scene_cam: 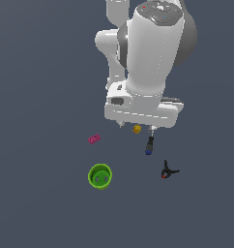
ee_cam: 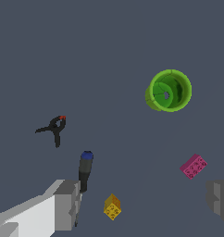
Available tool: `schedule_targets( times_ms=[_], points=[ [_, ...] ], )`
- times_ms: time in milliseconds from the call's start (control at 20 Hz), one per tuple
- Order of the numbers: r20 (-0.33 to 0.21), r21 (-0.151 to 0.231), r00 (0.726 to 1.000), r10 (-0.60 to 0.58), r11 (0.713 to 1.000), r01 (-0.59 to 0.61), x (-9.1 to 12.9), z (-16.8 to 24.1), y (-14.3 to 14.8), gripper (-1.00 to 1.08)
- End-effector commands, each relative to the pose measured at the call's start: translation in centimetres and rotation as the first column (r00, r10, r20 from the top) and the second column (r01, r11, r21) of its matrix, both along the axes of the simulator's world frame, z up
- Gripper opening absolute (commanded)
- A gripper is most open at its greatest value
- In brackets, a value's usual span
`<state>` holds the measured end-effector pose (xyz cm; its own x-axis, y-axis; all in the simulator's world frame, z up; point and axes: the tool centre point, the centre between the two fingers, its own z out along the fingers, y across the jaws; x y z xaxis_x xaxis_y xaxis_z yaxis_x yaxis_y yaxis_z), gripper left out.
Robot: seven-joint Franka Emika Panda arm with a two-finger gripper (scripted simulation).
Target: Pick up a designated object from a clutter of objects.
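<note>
The designated object, a small black clamp (scene_cam: 167, 171) with splayed prongs and a red tip, lies alone on the dark floor at the exterior view's lower right; the wrist view shows the clamp (ee_cam: 53, 128) too. My gripper (scene_cam: 136, 126) hangs open above the clutter of objects, roughly over the tiny yellow cube (scene_cam: 137, 129), with nothing between its fingers (ee_cam: 66, 205). The clamp sits apart from the gripper (ee_cam: 144, 203), beyond the slim dark tool (scene_cam: 149, 145). The arm's body hides the floor behind the gripper in the exterior view.
A green round cup (scene_cam: 100, 176) stands open side up at the exterior view's lower left, also seen as the cup (ee_cam: 169, 90). A pink flat brick (scene_cam: 94, 139) lies above it. The blue-ended tool (ee_cam: 85, 169), yellow cube (ee_cam: 112, 206) and pink brick (ee_cam: 193, 166) lie near the fingers.
</note>
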<state>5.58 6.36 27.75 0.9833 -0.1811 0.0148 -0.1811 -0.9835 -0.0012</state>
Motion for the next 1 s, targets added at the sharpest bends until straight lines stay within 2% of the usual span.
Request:
schedule_targets(
  times_ms=[0, 450, 950],
  points=[
    [-0.001, 0.0, 0.999, -0.045, 0.999, 0.045, 0.9, -1.3, 1.2, 1.0],
    [-0.004, 0.0, 0.978, -0.207, 0.978, 0.207, 3.5, -6.5, 5.7, 1.0],
    [-0.008, 0.001, 0.925, -0.38, 0.925, 0.38, 5.2, -12.8, 10.9, 1.0]
  ],
)
